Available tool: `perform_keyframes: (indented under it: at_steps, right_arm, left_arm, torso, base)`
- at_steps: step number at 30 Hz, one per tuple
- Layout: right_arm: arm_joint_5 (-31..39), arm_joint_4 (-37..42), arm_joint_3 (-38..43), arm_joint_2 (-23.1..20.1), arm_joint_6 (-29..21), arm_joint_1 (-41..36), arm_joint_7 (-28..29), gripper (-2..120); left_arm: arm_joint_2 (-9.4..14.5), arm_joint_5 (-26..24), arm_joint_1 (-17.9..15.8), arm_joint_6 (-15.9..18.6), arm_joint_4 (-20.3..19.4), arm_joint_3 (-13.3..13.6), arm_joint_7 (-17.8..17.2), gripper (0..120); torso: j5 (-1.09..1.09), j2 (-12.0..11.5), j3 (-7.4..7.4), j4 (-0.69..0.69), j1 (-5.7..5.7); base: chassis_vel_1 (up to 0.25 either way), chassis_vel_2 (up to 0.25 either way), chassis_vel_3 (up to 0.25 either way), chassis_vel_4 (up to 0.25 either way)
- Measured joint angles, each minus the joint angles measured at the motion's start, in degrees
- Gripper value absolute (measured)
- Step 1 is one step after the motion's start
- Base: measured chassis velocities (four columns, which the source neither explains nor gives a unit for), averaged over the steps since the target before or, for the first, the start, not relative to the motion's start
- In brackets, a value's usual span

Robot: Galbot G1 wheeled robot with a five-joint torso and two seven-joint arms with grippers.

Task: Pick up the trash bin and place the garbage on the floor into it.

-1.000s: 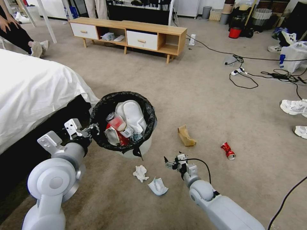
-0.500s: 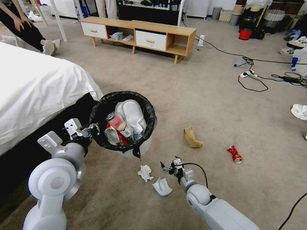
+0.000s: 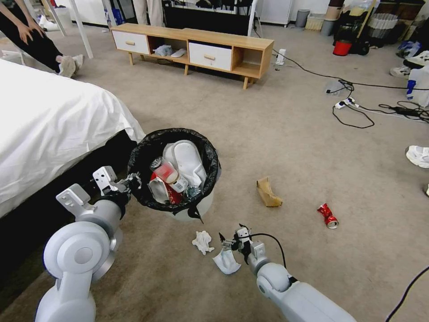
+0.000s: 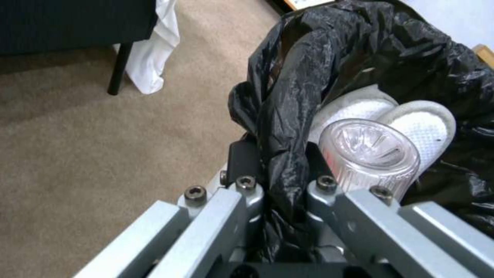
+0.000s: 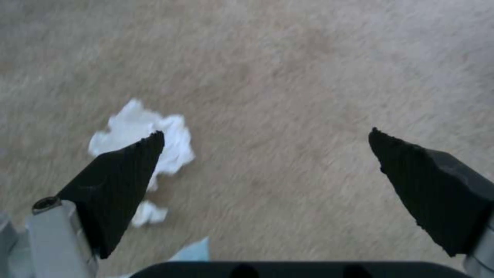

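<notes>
Right gripper (image 3: 229,239), fingers spread wide apart, is hovering low over the floor (image 3: 313,147) just above the pale blue face mask (image 3: 225,262), with a crumpled tissue (image 3: 203,241) beside it. Left gripper (image 3: 132,180) is clamping the bag-lined rim of the trash bin (image 3: 196,210), which is sitting beside the bed (image 3: 49,129), already holding bottles and wrappers.

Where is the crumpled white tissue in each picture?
Head view: the crumpled white tissue lies on the floor, just in front of the trash bin and beside the pale blue face mask.
Left wrist view: the tissue is not in it.
Right wrist view: the tissue lies past one fingertip of the open right gripper.
Shared landmark: the face mask, whose corner is by the tissue.
</notes>
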Motion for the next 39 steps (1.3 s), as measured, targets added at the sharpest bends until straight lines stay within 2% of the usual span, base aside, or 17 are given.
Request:
perform_keyframes:
  at_steps: [10, 21, 39]
  right_arm:
    - [-1.91, -4.93, -1.18, 1.59, 2.55, -1.17, -1.88, 100]
    - [-1.54, -5.92, -3.27, 3.35, 2.86, 0.49, -2.42, 100]
    - [-1.84, -8.00, -4.21, 3.42, 4.10, -0.58, -3.48, 100]
  left_arm:
    - [0.08, -0.02, -0.11, -0.05, 0.45, -0.03, 0.05, 4]
    - [-0.23, 0.14, -0.62, -0.09, 1.19, 0.28, 0.06, 4]
    - [-0.46, 0.54, -1.13, -0.20, 2.23, 0.34, 0.40, 4]
  torso:
    - [0.00, 0.00, 0.00, -0.01, 0.00]
    - [0.00, 0.00, 0.00, 0.00, 0.00]
    - [0.00, 0.00, 0.00, 0.00, 0.00]
  base:
    - [0.000, 0.000, 0.000, 0.000]
    - [0.000, 0.000, 0.000, 0.000]
    - [0.000, 0.000, 0.000, 0.000]
